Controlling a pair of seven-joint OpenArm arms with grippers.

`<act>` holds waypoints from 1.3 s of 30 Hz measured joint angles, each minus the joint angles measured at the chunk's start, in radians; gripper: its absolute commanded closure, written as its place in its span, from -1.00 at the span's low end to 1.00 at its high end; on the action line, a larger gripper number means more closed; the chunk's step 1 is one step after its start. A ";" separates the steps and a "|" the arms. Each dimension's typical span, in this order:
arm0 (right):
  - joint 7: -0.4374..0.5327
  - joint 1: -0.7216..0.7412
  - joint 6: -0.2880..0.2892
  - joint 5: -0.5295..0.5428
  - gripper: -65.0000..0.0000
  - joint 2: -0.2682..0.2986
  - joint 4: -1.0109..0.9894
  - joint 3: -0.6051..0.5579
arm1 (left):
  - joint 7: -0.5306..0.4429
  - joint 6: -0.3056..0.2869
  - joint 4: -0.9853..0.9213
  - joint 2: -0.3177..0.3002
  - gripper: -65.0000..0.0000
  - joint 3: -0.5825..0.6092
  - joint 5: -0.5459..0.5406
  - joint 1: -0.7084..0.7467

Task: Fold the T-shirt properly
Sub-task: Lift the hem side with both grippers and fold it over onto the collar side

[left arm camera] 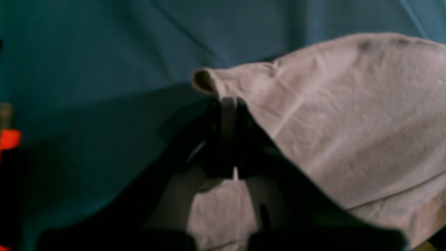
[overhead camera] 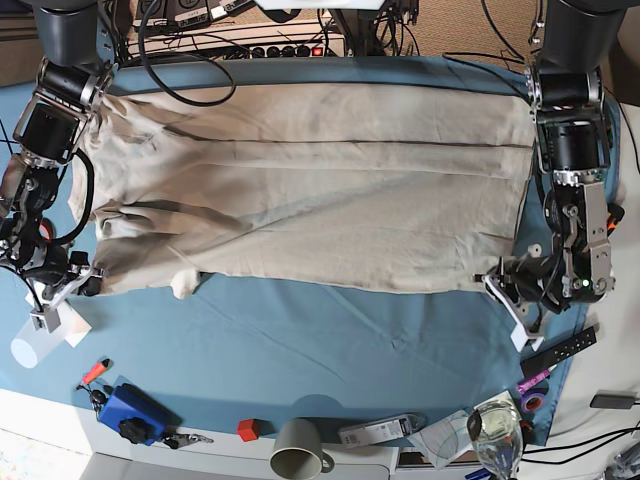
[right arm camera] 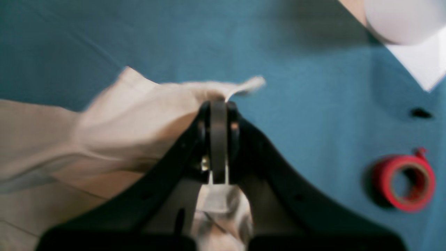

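While spread wide across the blue cloth [overhead camera: 330, 330], the T-shirt [overhead camera: 310, 200] is pinched at its far right corner by the right gripper [overhead camera: 88, 278], jaws clamped on fabric, red tape [right arm camera: 404, 183] lying near, far left corner clamped likewise by the left gripper [overhead camera: 497, 283].

Both wrist views are blurring. The T-shirt [left arm camera: 348, 115] is running off the right frame edge; a red-orange object [left arm camera: 8, 139] at far left is staying unidentifiable.
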 measured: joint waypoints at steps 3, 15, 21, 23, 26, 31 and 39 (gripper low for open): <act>-0.018 -0.012 0.000 0.003 1.00 0.000 0.018 0.000 | 0.007 -0.008 0.045 0.000 1.00 -0.039 0.000 0.042; -0.042 -0.119 0.014 0.021 1.00 0.002 0.142 0.000 | 0.026 -0.109 0.193 -0.079 1.00 -0.181 -0.150 0.225; -0.041 -0.183 0.016 0.031 1.00 0.002 0.245 0.009 | 0.035 -0.174 0.240 -0.123 1.00 -0.236 -0.257 0.283; -0.042 -0.205 0.018 0.032 1.00 0.002 0.257 0.019 | 0.054 -0.188 0.240 -0.128 1.00 -0.236 -0.290 0.299; -0.048 -0.232 0.018 0.032 1.00 0.001 0.271 0.039 | 0.053 -0.191 0.239 -0.127 1.00 -0.234 -0.310 0.328; -0.064 -0.292 0.018 0.070 1.00 0.000 0.314 0.110 | 0.062 -0.191 0.250 -0.127 1.00 -0.234 -0.309 0.367; -0.078 -0.425 0.025 0.085 1.00 0.000 0.402 0.204 | 0.062 -0.214 0.403 -0.128 1.00 -0.234 -0.311 0.470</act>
